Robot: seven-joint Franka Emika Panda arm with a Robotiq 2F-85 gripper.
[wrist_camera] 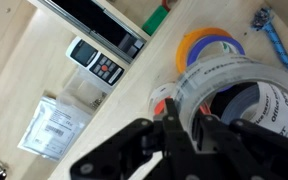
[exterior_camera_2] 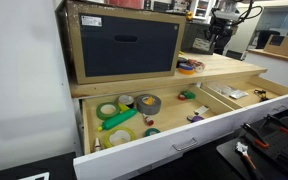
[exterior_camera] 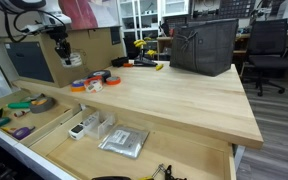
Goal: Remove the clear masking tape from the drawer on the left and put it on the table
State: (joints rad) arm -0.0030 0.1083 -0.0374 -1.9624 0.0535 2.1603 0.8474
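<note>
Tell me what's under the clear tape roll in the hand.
Below the clear masking tape, an orange-and-blue roll shows, and a dark grey patch shows through its hole. The tape and hand hide the rest.

Two oblique exteriors (shared table [exterior_camera: 184, 100]), wrist downward

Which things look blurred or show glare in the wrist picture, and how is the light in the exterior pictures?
Wrist view: the pincer is a dark blur near the lens; the clear masking tape it pinches shows whitish glare. Exterior view: the drawer is evenly lit.
</note>
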